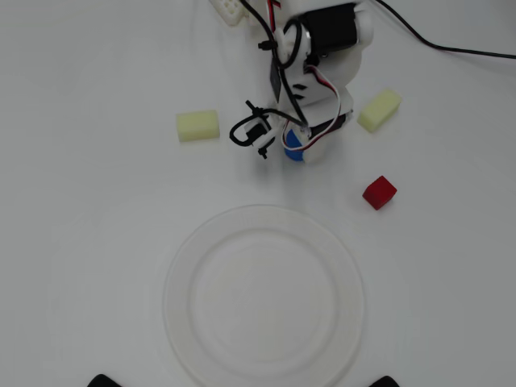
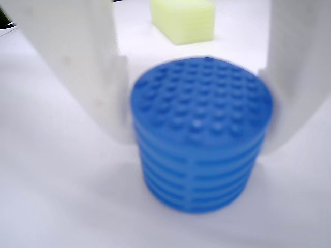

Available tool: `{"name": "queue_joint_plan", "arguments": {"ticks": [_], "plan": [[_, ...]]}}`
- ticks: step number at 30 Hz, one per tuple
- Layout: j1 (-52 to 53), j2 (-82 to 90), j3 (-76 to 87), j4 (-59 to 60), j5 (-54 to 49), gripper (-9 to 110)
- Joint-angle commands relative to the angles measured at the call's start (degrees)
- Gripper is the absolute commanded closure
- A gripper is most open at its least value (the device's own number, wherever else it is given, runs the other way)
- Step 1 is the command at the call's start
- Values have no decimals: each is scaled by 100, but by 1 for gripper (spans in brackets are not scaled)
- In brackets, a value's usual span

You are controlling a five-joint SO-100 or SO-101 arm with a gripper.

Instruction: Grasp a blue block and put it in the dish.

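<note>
Two white fingers (image 2: 88, 72) of the gripper (image 2: 199, 108) press the blue block's (image 2: 201, 134) sides on the table, grasp apparently made; lift and transfer to the empty dish (image 1: 262, 294) remain.

Close up in the wrist view, we see the blue block (image 2: 201, 134) — a short ribbed cylinder with a dimpled round top — standing upright on the white table (image 2: 57, 206). The white fingers (image 2: 77, 67) of the gripper (image 2: 199, 111) press against both its sides. Behind it lies a pale yellow block (image 2: 183, 19).
</note>
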Motion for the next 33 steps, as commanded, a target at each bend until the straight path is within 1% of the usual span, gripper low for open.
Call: {"name": "queue_joint_plan", "arguments": {"ticks": [1,4,8,11,14,17,22,33], "plan": [[-62,62,-264,-18,0,98],[79,334,-264,-18,-141,100],[589,1187,-193,-185,-422,101],[993,2127,246,-826,-738,101],[1283,3006,879,-1784,-1020,101],[1441,3384,1283,-2689,-1222,101],[1397,2786,1046,-3270,-1283,101],[1362,343,-624,-3313,-1116,101]]}}
